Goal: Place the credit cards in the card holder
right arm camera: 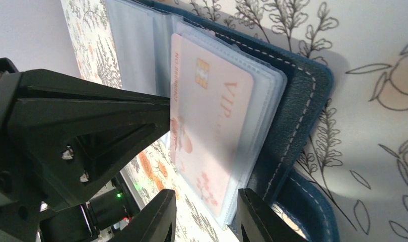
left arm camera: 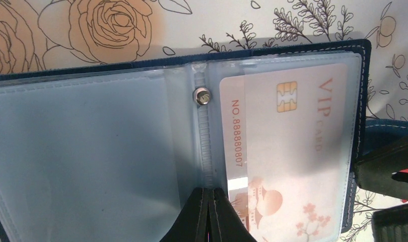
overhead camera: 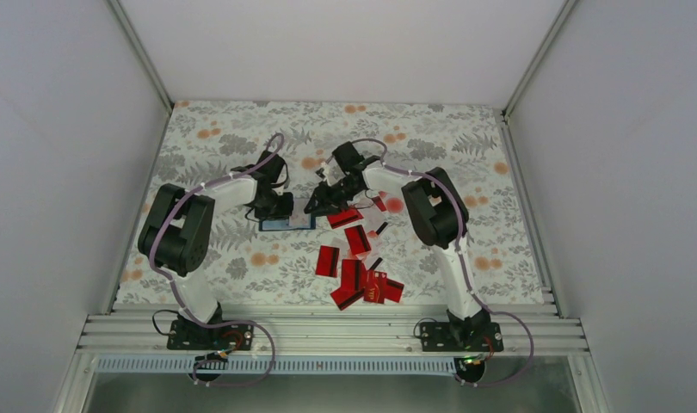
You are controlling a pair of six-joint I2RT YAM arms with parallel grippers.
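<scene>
The card holder (overhead camera: 290, 224) lies open on the floral table, its navy cover (right arm camera: 292, 116) under clear sleeves (left arm camera: 91, 151). A white VIP card (left arm camera: 287, 151) sits in the right-hand sleeve and also shows in the right wrist view (right arm camera: 212, 126). My left gripper (left arm camera: 208, 201) is shut, its tips pressed on the holder's spine below the snap (left arm camera: 202, 96). My right gripper (right arm camera: 206, 201) is open, its fingers either side of the near edge of the sleeve stack. Several red credit cards (overhead camera: 355, 239) lie loose to the right and near side of the holder.
A pile of red cards (overhead camera: 367, 286) lies near the table's front edge. The left gripper's black body (right arm camera: 66, 131) fills the left of the right wrist view. The right gripper's finger (left arm camera: 388, 171) shows at the right edge of the left wrist view.
</scene>
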